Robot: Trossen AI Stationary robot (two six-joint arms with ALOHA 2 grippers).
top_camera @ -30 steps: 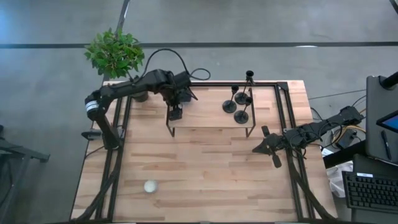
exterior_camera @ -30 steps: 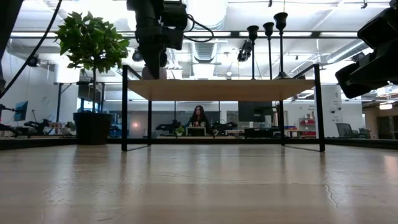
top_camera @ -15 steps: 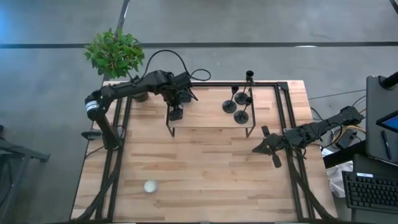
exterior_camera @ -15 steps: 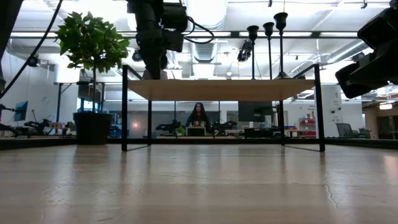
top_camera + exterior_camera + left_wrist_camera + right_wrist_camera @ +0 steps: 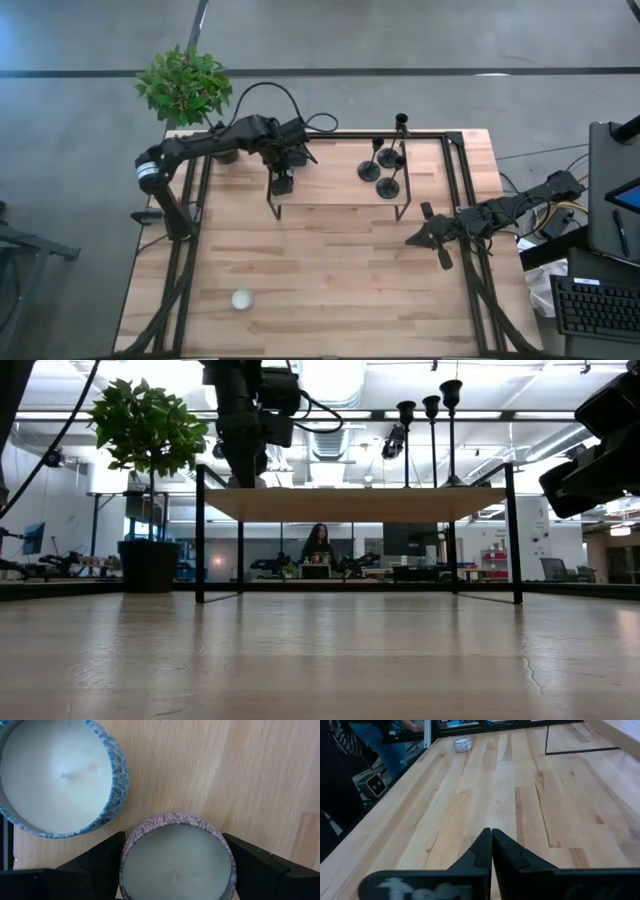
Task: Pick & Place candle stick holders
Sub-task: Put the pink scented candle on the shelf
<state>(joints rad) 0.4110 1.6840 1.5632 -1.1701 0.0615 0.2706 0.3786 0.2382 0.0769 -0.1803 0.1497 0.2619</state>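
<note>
Three black candle stick holders [image 5: 384, 168] stand on their round bases at the right end of a raised wooden shelf [image 5: 335, 185]; their stems rise above it [image 5: 432, 440]. My left gripper [image 5: 283, 183] hangs over the shelf's left end, pointing steeply down. It is shut on a purple-patterned candle tin [image 5: 177, 865]. A blue-patterned candle tin [image 5: 57, 775] sits on the shelf right beside it. My right gripper [image 5: 412, 240] waits shut above the table's right side, holding nothing [image 5: 492, 837]. My left gripper pinches the purple tin by two opposite sides of its round wall [image 5: 125, 852] between its two fingers [image 5: 102, 857]. The fingers come from above, pointing steeply down. The tin is upright with its wax facing up. Whether its bottom rests on the shelf does not show.
A potted green plant [image 5: 185, 85] stands at the table's far left corner. A small white candle [image 5: 241, 299] lies on the table near the front left. The shelf's thin black legs [image 5: 200, 540] stand on the table. A person [image 5: 320, 545] sits far behind.
</note>
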